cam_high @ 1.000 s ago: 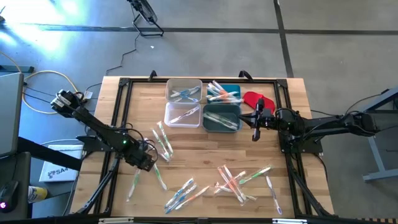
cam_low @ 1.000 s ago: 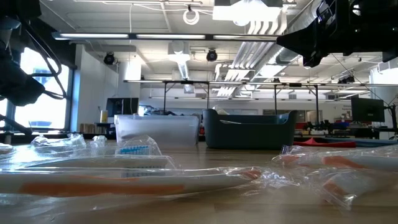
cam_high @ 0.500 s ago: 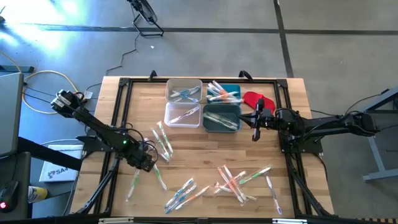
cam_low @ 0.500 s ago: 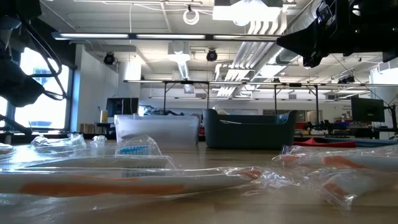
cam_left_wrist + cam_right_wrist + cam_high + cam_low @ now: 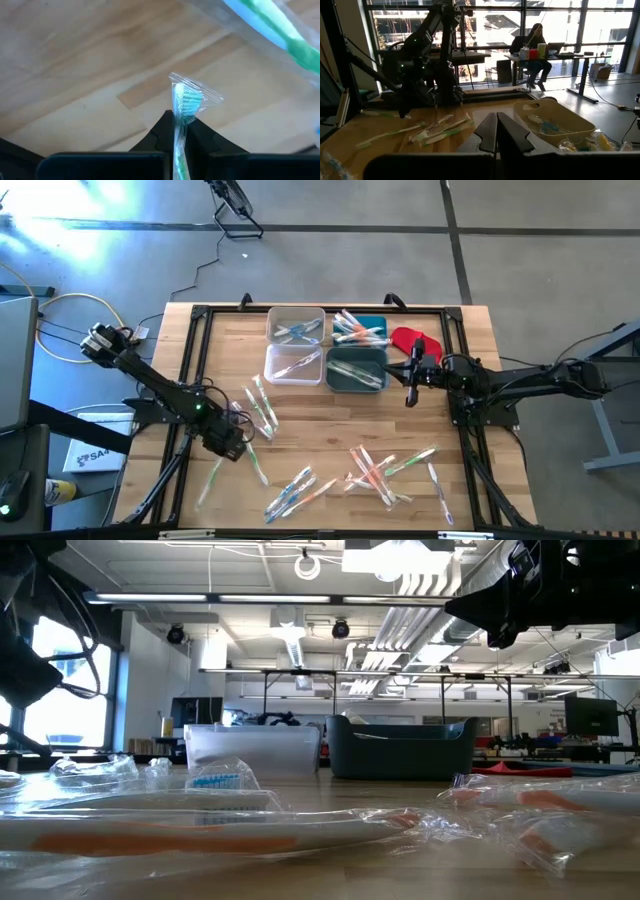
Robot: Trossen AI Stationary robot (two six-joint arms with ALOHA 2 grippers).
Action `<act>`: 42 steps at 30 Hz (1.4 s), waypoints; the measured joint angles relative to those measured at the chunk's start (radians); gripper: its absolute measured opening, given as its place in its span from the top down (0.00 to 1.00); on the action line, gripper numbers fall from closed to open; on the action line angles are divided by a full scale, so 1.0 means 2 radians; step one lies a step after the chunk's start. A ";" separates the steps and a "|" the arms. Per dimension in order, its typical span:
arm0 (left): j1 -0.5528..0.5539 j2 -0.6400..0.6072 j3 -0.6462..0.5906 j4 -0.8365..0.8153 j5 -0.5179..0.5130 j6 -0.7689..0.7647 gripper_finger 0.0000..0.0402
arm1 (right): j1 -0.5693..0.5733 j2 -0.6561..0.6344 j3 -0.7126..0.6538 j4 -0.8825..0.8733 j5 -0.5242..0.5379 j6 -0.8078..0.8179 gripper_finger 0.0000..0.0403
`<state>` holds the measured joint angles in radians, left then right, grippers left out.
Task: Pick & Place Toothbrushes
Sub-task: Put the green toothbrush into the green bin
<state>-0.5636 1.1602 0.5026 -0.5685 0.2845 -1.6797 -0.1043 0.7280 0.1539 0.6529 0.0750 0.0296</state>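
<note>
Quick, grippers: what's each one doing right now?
Left gripper: closed on a wrapped green toothbrush, at the table's left front.
Right gripper: closed, empty, beside the dark bin.

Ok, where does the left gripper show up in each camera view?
High view: left gripper low over the table's left half.
Low view: only the left arm, a dark shape at the left edge.
Left wrist view: bottom centre, shut on a green toothbrush.
Right wrist view: far across the table, left of centre.
Shared landmark: the toothbrush cluster beside it.
</note>
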 joint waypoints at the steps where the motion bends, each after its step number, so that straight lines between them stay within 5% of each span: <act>1: 0.000 -0.007 0.000 0.000 0.001 0.002 0.96 | 0.000 0.000 0.000 0.000 0.000 0.000 0.99; 10: 0.000 -0.093 0.000 0.031 -0.007 0.015 0.96 | 0.000 0.000 0.000 0.001 0.000 0.000 0.99; 22: 0.017 -0.169 0.001 0.085 -0.209 0.127 0.96 | 0.000 0.000 0.000 0.007 0.000 -0.004 0.99; 42: 0.242 -0.168 0.001 0.201 -0.132 0.449 0.96 | 0.000 0.000 0.000 0.016 0.001 -0.014 0.99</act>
<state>-0.0793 0.8234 0.5041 -0.1669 0.0208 -0.7814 -0.1047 0.7277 0.1539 0.6857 0.0761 0.0021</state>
